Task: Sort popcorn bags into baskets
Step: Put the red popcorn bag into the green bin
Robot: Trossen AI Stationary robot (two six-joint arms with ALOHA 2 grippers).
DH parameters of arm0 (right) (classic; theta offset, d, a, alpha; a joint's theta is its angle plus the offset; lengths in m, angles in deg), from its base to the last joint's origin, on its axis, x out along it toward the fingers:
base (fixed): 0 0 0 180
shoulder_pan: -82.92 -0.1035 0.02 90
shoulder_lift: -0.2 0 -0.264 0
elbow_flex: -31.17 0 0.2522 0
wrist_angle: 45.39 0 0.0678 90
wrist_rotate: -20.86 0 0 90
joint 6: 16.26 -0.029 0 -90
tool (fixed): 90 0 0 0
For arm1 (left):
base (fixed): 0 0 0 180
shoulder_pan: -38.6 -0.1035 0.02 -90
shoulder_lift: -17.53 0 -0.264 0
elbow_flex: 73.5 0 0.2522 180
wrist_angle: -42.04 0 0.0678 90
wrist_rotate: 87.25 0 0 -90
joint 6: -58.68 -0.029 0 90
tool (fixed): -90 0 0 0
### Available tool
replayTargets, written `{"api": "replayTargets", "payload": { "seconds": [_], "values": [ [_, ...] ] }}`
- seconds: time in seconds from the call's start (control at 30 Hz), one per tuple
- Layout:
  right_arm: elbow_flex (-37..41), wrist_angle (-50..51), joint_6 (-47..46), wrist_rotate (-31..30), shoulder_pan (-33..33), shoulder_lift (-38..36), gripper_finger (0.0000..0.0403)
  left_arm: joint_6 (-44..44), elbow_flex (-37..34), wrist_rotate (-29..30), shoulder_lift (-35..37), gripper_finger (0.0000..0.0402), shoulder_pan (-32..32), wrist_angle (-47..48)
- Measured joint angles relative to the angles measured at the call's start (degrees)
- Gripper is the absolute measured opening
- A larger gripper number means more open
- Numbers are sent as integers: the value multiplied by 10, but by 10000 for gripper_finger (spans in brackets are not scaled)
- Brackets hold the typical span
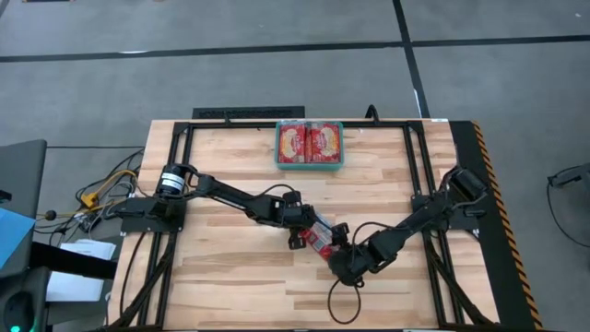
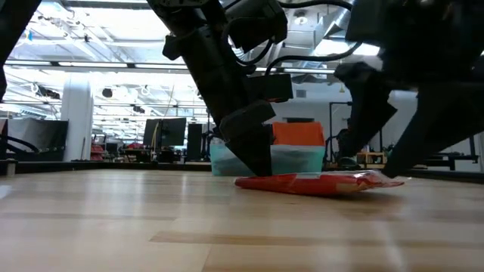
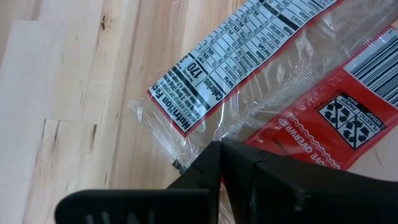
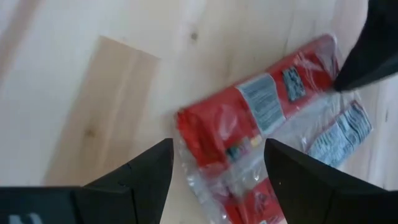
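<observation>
Now we see our left gripper (image 1: 302, 231) closed, its fingers (image 3: 236, 168) pinched together and pressing on the clear sealed edge of a popcorn bag (image 1: 321, 237) that lies flat on the table (image 1: 230, 175) just below the table's middle. In the left wrist view that packet shows its back, with a nutrition label and a barcode.

At about four o'clock from it, our right gripper (image 1: 339, 258) hangs over the same packet's other end with its jaws spread wide, one finger (image 4: 134, 180) on each side of the red foil and nothing held between them. From table height, the bag (image 2: 318, 183) rests on the wood between both arms.

Toward twelve o'clock, near the far edge of the table, the teal basket (image 1: 310, 164) sits well apart from the grippers. Two squarish popcorn bags (image 1: 308, 141) lie side by side in it, picture side up.
</observation>
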Motion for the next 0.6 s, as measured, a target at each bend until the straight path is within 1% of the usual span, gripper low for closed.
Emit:
{"api": "replayTargets", "payload": {
  "seconds": [0.13,0.3,0.53,0.6],
  "values": [
    [17,-9,-6,0,9,1,276,0,0,0,0,0,0,0],
    [19,-23,-6,3,10,1,276,10,0,1,0,0,0,0],
    [19,-41,-6,31,-8,8,276,10,0,2,0,0,0,0],
    [19,-44,-5,30,-15,8,276,15,0,1,0,0,0,0]
  ]
}}
